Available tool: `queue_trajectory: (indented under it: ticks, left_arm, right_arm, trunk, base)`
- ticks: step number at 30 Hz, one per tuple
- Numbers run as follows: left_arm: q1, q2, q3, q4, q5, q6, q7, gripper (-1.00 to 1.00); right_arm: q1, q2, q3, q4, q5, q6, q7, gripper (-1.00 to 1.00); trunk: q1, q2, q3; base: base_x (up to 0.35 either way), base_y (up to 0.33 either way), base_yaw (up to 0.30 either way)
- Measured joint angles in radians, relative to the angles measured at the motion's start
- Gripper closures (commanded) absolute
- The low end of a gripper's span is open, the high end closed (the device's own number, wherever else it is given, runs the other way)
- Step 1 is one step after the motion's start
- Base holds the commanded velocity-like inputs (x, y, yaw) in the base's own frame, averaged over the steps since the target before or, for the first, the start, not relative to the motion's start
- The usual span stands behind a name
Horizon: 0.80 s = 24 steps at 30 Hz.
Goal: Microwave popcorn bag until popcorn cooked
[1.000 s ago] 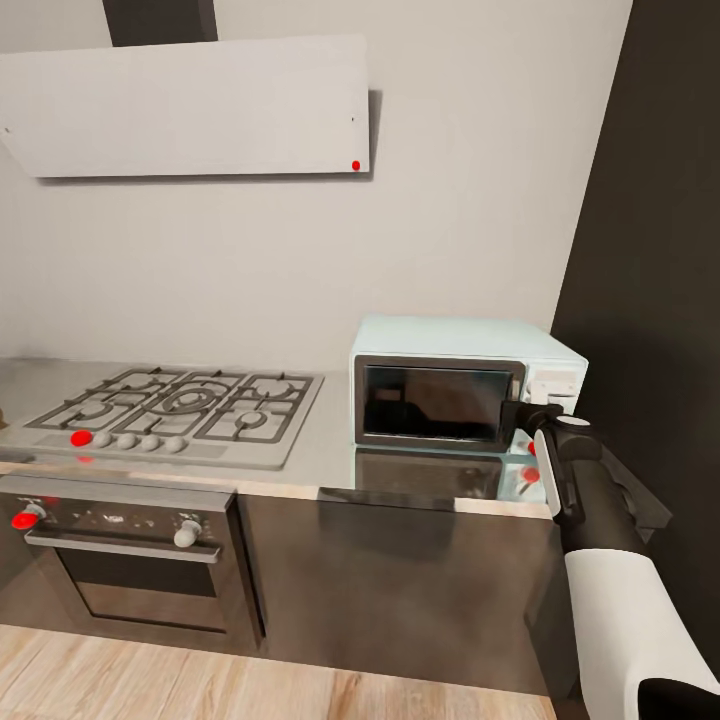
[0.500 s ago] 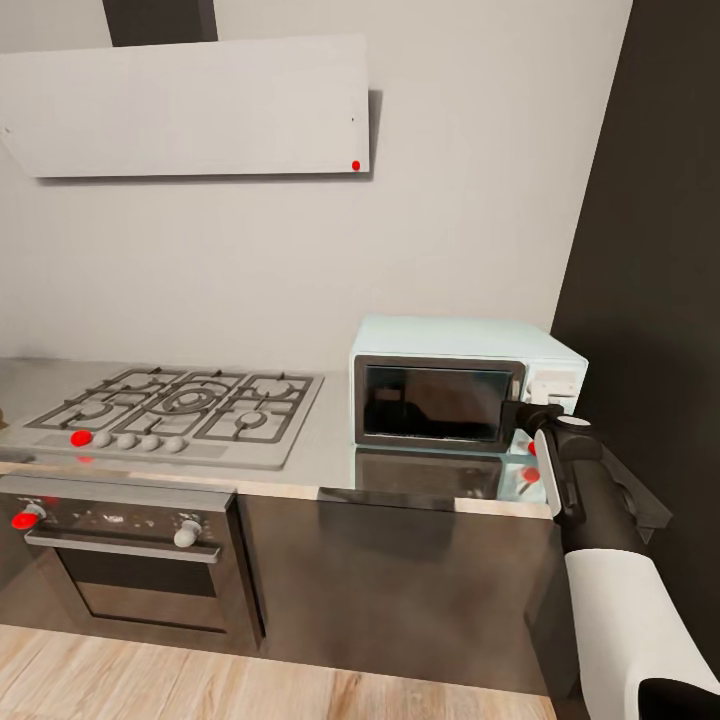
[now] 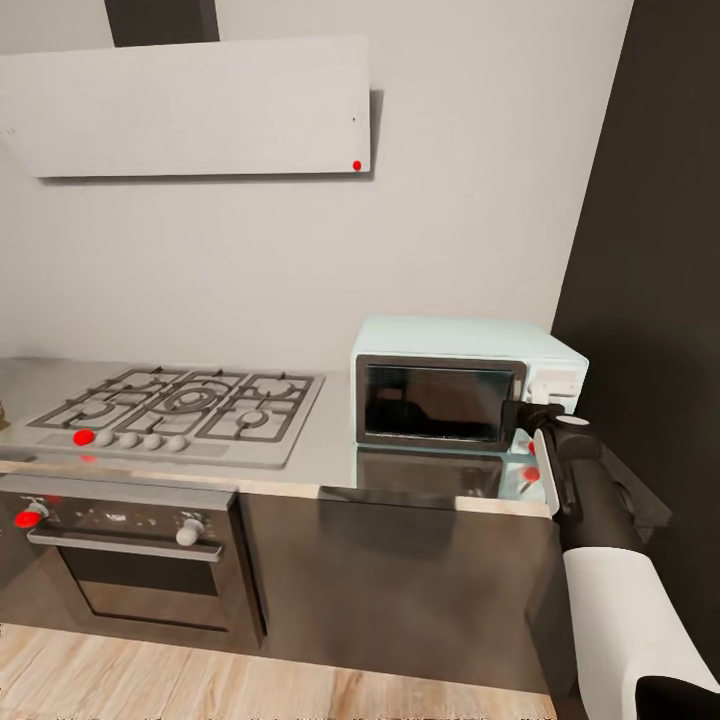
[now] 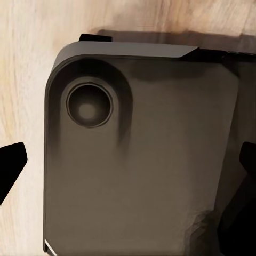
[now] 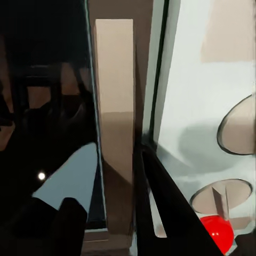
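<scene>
Head view: right hand (image 3: 522,413) half hidden against microwave (image 3: 465,385) door edge.

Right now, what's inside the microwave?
The microwave door is shut, and its dark glass shows only reflections. Whatever is inside stays hidden. The right hand sits at the door's edge.

Clearance at microwave (image 3: 455,385), right end of countertop (image 3: 330,440)
I see bare worktop between hob (image 3: 175,410) and microwave; the dark wall (image 3: 650,300) crowds its right side, where my right gripper (image 3: 520,415) sits at the door edge.
</scene>
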Motion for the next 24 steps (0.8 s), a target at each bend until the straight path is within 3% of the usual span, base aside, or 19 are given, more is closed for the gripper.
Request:
queue_trajectory:
  ticks: [9,10,12,15,24]
  left_arm:
    - [0.0,0.0,0.0,0.0,-0.001,0.0,0.0,-1.0]
    - [0.0,0.001,0.0,0.0,-0.001,0.0,0.0,-1.0]
    - [0.0,0.001,0.0,0.0,-0.001,0.0,0.0,-1.0]
    - [0.0,0.001,0.0,0.0,-0.001,0.0,0.0,-1.0]
    - [0.0,0.001,0.0,0.0,-0.001,0.0,0.0,-1.0]
  right_arm:
    - [0.0,-0.001,-0.001,0.004,0.16,0.0,-0.011,1.0]
    - [-0.001,-0.001,-0.044,-0.002,0.052,0.0,-0.02,1.0]
    - [-0.001,-0.002,-0.061,-0.005,0.047,0.001,-0.016,1.0]
    - [-0.001,-0.002,-0.043,-0.002,0.039,0.001,-0.076,1.0]
    - [-0.001,-0.003,-0.046,-0.001,0.039,0.002,-0.114,1.0]
  trunk:
    - [0.0,0.0,0.0]
    - [0.0,0.0,0.0]
    - [0.0,0.0,0.0]
    - [0.0,0.0,0.0]
    - [0.0,0.0,0.0]
  base:
    - [-0.21,0.186,0.0]
    - [-0.223,0.194,0.0]
    - [-0.223,0.195,0.0]
    - [-0.223,0.194,0.0]
    - [-0.181,0.149,0.0]
